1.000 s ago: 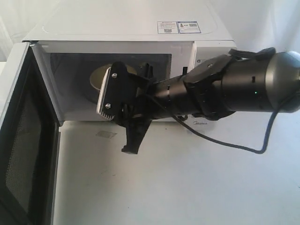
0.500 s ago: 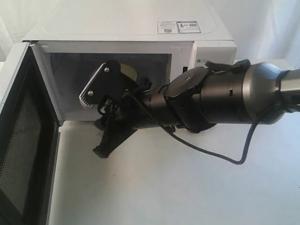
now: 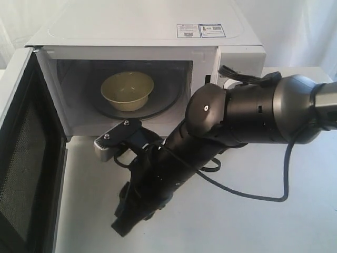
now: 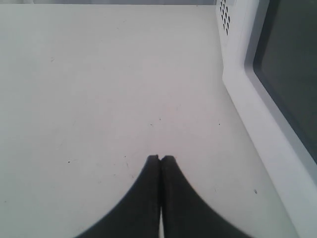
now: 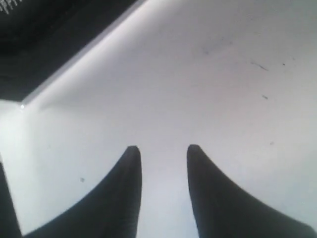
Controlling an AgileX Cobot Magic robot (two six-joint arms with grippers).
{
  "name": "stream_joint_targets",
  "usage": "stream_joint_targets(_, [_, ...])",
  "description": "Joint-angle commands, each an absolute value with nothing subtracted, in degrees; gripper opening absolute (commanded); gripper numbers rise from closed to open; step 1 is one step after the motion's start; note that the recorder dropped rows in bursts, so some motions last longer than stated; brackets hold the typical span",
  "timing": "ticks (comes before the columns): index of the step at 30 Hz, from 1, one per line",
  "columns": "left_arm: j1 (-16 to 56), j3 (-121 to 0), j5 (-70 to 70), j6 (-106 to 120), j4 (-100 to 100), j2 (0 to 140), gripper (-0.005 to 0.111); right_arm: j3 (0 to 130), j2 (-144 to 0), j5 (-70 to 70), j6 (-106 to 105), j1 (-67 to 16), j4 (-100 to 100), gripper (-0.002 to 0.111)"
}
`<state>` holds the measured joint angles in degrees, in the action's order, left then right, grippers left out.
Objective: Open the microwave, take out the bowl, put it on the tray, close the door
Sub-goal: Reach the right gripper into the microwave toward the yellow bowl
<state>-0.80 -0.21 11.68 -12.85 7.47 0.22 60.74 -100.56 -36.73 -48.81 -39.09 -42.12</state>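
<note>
Black right hand (image 5: 163,147), glossy black-grey arm (image 3: 253,113), looping black cable (image 3: 263,198)

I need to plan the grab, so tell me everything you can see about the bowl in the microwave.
The bowl is small, round and cream-yellow, with a smooth, glazed look. It stands upright and looks empty, resting on the round turntable about mid-cavity inside the open microwave. Nothing else touches it. The right hand is open and sits outside, below the opening.

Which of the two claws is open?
The right gripper: its jaws stand apart with a clear gap between them. The left gripper has its jaws pressed together, shut on nothing.
</note>
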Motion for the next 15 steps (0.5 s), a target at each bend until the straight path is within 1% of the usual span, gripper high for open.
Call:
stream_joint_targets(1, [-1.0,0.0,11.6,-13.1,7.3,0.0,0.000,60.5,-100.7,-33.3,-47.0,-40.9,-27.6,0.030])
stream_joint_targets(7, [-1.0,0.0,11.6,-13.1,7.3,0.0,0.000,60.5,-100.7,-25.8,-42.4,-45.9,-6.6,0.032])
stream_joint_targets(10, [-1.0,0.0,11.6,-13.1,7.3,0.0,0.000,60.5,-100.7,-21.4,-30.1,-47.3,2.5,0.034])
stream_joint_targets(15, [-1.0,0.0,11.6,-13.1,7.3,0.0,0.000,60.5,-100.7,-17.2,-11.7,-47.3,16.7,0.034])
